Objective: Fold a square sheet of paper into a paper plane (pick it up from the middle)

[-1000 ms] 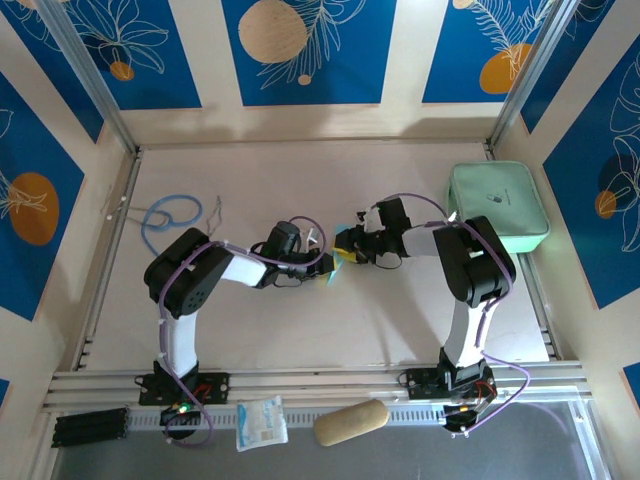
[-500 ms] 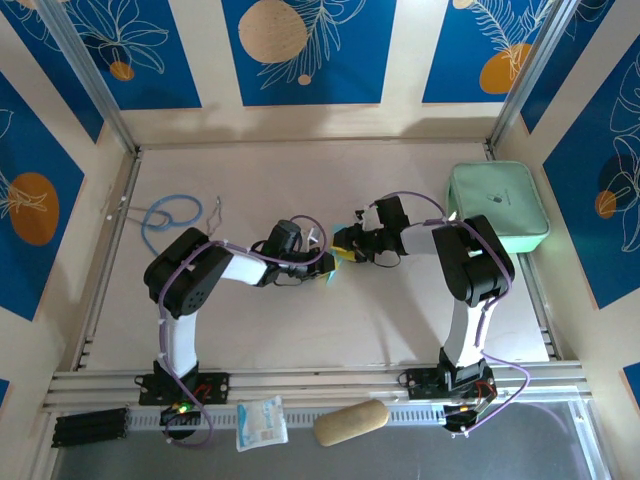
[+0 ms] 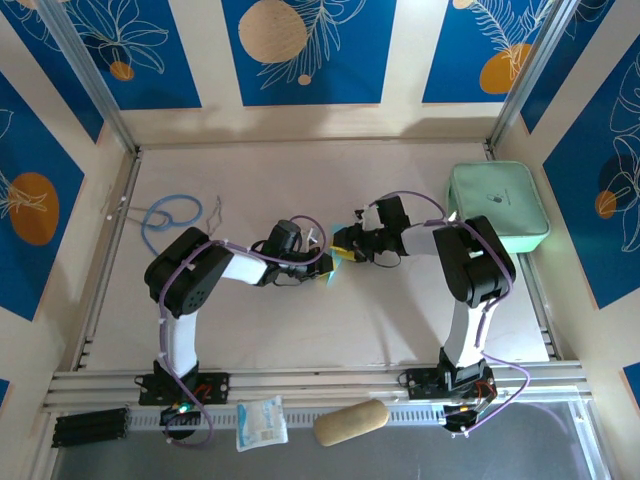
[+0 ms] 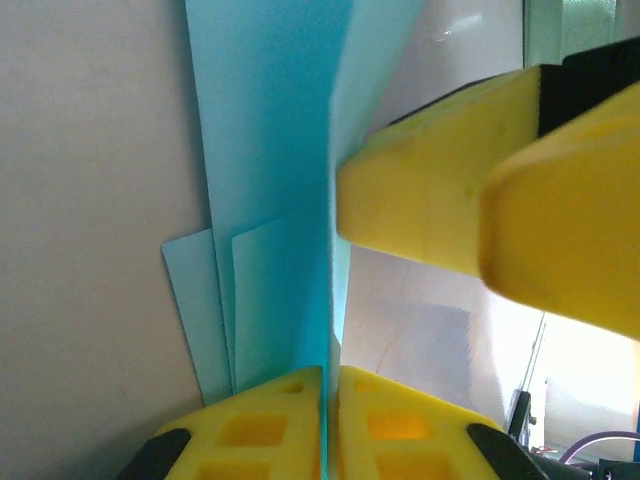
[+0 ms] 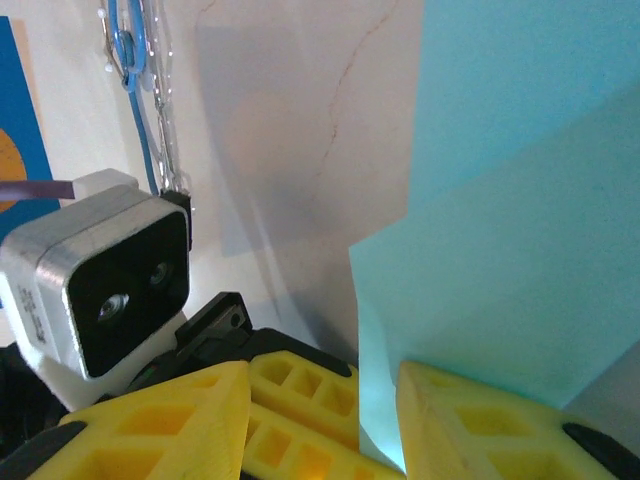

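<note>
Mid-table between the arms, the part-folded paper [image 4: 270, 150] has its centre crease pinched tight in the left gripper [image 4: 328, 395], while the right gripper [image 5: 378, 392] straddles a flap with jaws part-open; the paper looks light, limp and easily creased, so it is best held at the fold.

The paper plane [image 4: 265, 180] is light blue, the end effector fingers [image 4: 430, 210] yellow, the case [image 3: 497, 207] mint green.

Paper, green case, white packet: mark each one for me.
paper [image 4: 270, 150], left wrist view, on its broad flat layer.
green case [image 3: 498, 205], top external view, on the middle of its lid.
white packet [image 3: 262, 422], top external view, on its centre.
</note>
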